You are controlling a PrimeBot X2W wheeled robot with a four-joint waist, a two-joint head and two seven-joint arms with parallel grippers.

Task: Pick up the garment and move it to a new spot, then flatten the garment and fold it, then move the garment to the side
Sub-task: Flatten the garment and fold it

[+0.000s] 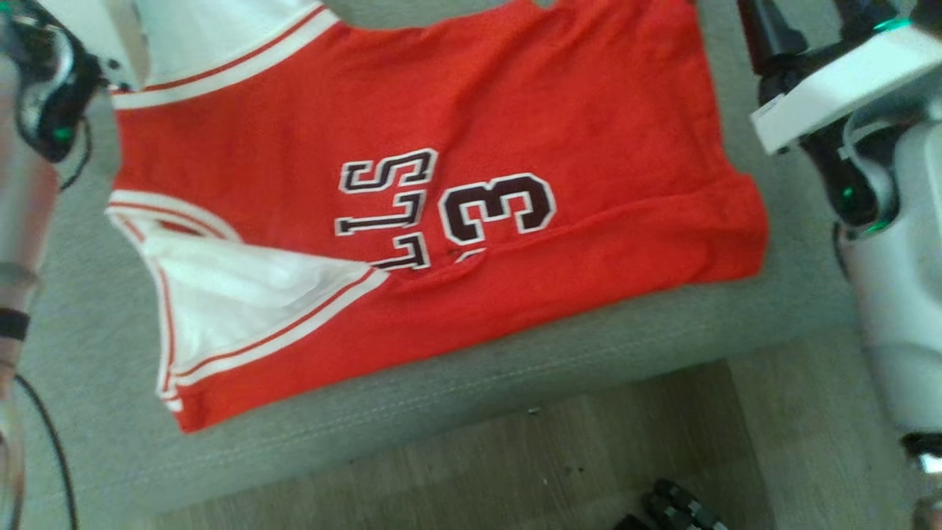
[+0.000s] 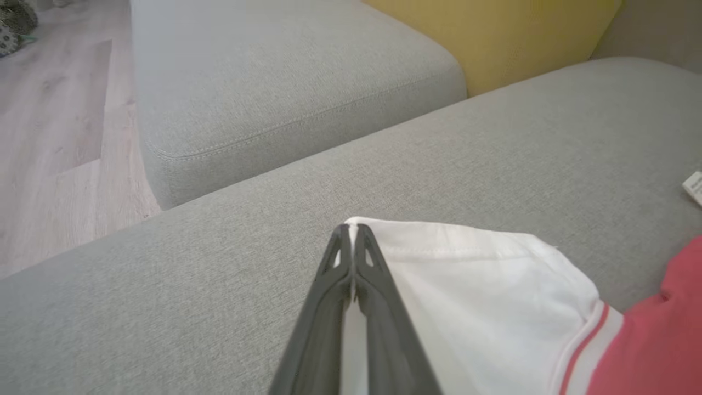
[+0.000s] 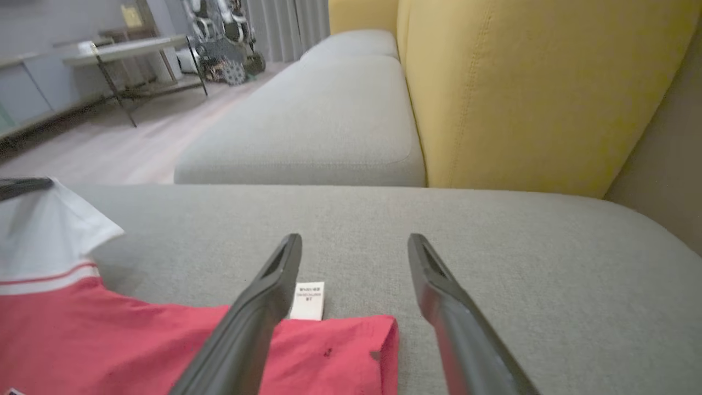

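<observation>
From the head view, the garment (image 1: 456,147), a red jersey with white sleeves, lies spread on the grey sofa seat (image 1: 441,412). Its long axis runs across the seat, parallel to the seat's front edge, with the sleeves toward the robot's left and the hem toward its right. So each arm is the nearer one to its own end of the cloth. In the left wrist view, the left pincer (image 2: 351,227) is clenched on the folded edge of the far white sleeve (image 2: 482,285). White cloth shows between the two closed fingers, and the rest of the jersey trails off to that view's lower right. In the right wrist view, the right pincer (image 3: 355,241) is released, with its fingers spread wide and grasping nothing. The far hem corner of the jersey and its small white label (image 3: 307,300) lie on the seat just below the fingers. The corner ends between them, closer to the one on that view's right. The next move likely turns on this relation: the corner sits under the open fingers rather than between them, so the right pincer would have to come down onto it before closing.
</observation>
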